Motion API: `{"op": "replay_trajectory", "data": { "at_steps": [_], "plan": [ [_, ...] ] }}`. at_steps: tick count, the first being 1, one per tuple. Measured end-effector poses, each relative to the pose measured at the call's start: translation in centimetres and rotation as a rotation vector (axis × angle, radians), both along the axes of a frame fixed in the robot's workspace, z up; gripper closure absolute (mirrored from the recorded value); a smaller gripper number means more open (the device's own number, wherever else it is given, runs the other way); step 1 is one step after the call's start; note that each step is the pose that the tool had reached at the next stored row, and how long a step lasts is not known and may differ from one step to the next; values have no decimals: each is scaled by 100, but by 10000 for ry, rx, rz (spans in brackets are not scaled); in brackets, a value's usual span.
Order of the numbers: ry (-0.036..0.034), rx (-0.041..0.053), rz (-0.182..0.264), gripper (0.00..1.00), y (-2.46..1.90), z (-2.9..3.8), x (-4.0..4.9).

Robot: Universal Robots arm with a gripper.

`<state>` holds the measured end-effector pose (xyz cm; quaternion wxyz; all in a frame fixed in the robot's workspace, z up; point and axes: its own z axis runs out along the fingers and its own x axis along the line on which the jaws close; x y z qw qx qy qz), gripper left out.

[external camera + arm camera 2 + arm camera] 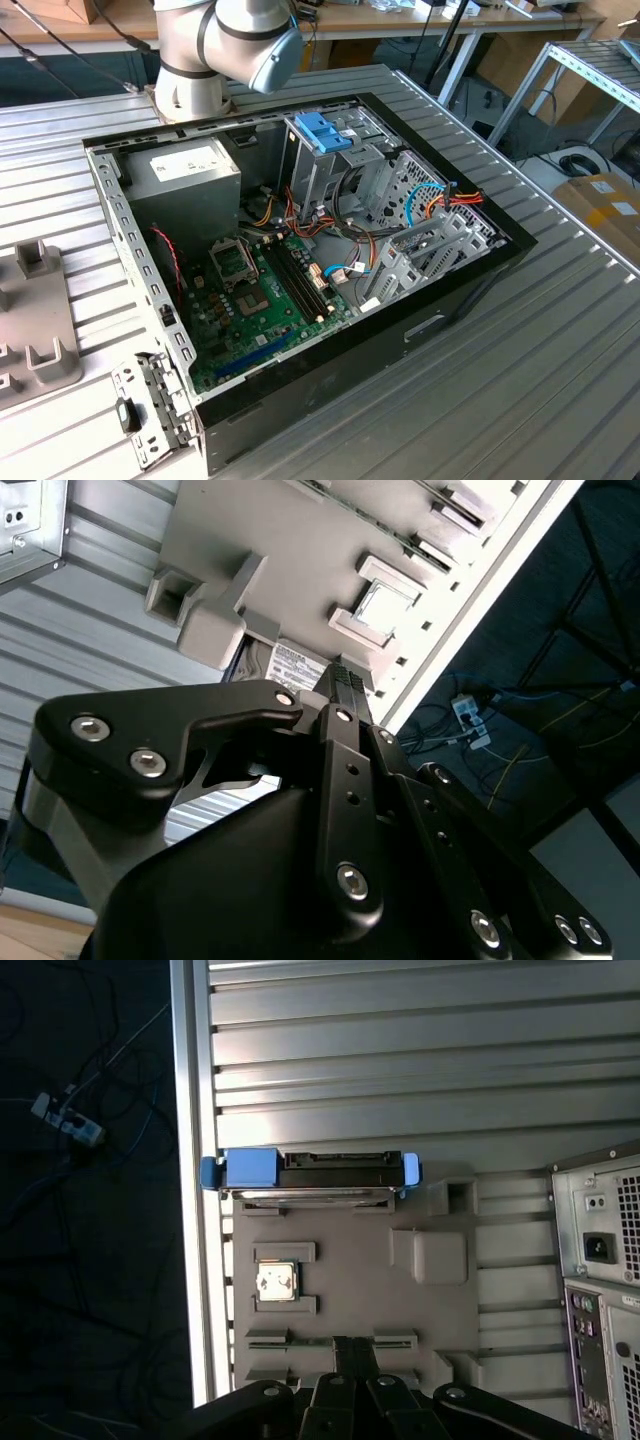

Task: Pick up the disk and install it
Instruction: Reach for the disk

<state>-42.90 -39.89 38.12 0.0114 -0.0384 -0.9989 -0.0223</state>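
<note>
The disk [310,1174] stands on its edge in a slot at one end of a grey holder block [440,1300], silver with blue carrier ends. In the second wrist view a corner of the disk's white label [288,664] shows beside my fingertips. My gripper [351,1352] hovers over the middle of the block, not far from the disk, with the fingers [345,685] together and nothing between them. The exterior view has the arm's base [200,60] behind the open computer case [300,260].
A small square chip [277,1282] lies in the holder block. The case's rear panel [600,1260] stands beside the block. The table edge [190,1210] runs close to the disk. Inside the case are a drive cage with blue handle [322,135] and a grey power supply [185,175].
</note>
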Motion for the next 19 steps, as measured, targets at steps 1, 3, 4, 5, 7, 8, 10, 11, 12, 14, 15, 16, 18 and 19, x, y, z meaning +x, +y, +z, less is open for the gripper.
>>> {"op": "replay_trajectory", "data": {
  "at_steps": [1,3,4,5,7,8,10,11,12,14,15,16,18,19],
  "plan": [
    [0,0,0,90,0,0,-6],
    [1,-1,0,90,0,0,-17],
    [1,-1,0,90,0,-1,-22],
    [0,0,0,90,0,-2,-28],
    [1,-1,0,90,0,-2,-47],
    [1,0,0,90,0,-3,-52],
    [0,0,0,90,0,-3,-65],
    [1,0,0,90,0,-3,-71],
    [1,0,0,90,0,-4,-80],
    [1,0,0,90,0,-4,-93],
    [0,0,1,90,0,-5,-101],
    [1,-1,0,90,0,-5,-106],
    [0,0,0,90,0,-6,-120],
    [1,-1,0,90,0,-6,-127]
  ]
}}
